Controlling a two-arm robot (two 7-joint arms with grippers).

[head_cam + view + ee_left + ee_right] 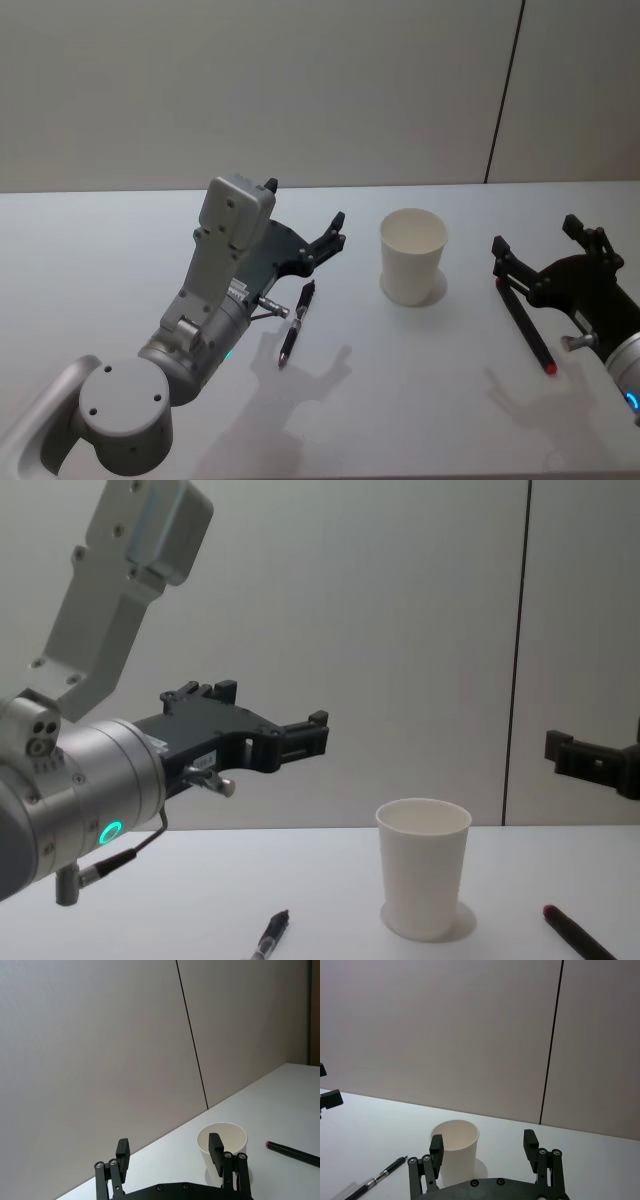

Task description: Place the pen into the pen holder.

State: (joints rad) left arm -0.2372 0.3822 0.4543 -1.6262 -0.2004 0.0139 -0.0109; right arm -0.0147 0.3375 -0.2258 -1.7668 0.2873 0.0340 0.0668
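Pen holder: The white paper cup [413,258] stood upright on the counter [120,230], between the two grippers and touching neither.
Left gripper: The left gripper [328,240] hung above the counter to the cup's left, jaws spread wide with nothing between them.
Click pen: A black click pen [297,322] lay flat on the counter, left of the cup and just beside the left gripper, not held. The chest view's bottom edge cut off most of its barrel.
Right gripper: The right gripper [537,238] hovered to the cup's right, jaws wide and empty. The chest view's right edge cut it off, showing one finger raised clear of the counter.
Red-tipped pen: A dark red-tipped pen [523,322] lay flat to the right of the cup. In the head view its far end ran under the right gripper's finger and was hard to make out there.
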